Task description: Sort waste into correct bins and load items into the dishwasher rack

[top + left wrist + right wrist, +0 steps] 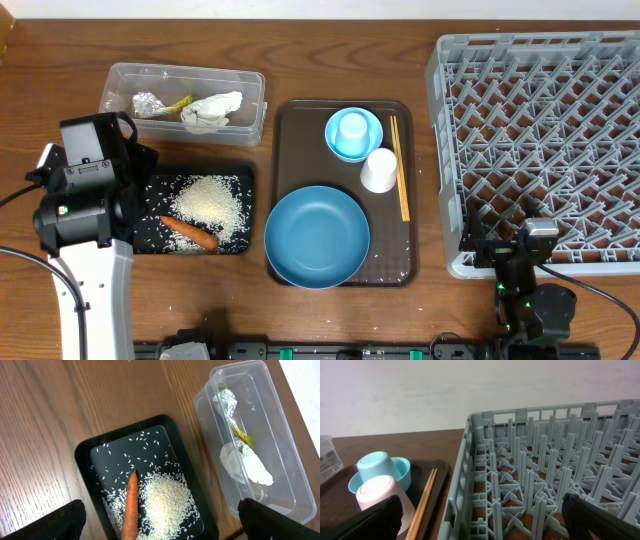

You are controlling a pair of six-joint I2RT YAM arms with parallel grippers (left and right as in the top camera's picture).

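**A:** What was shown?

**B:** Rice and a carrot were seen in the black tray, near left. A foil ball, wrapper and tissue were seen in the clear tub, far left. The blue plate, bowl, light-blue cup, white cup and chopsticks were seen on the brown tray, left of the rack.

**A:** And the fingers?

**B:** Those of the left gripper and right gripper were spread, with nothing pinched. The white cup would best be gripped first, by its wall.

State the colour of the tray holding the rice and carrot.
Black. The tray shows best in the left wrist view.
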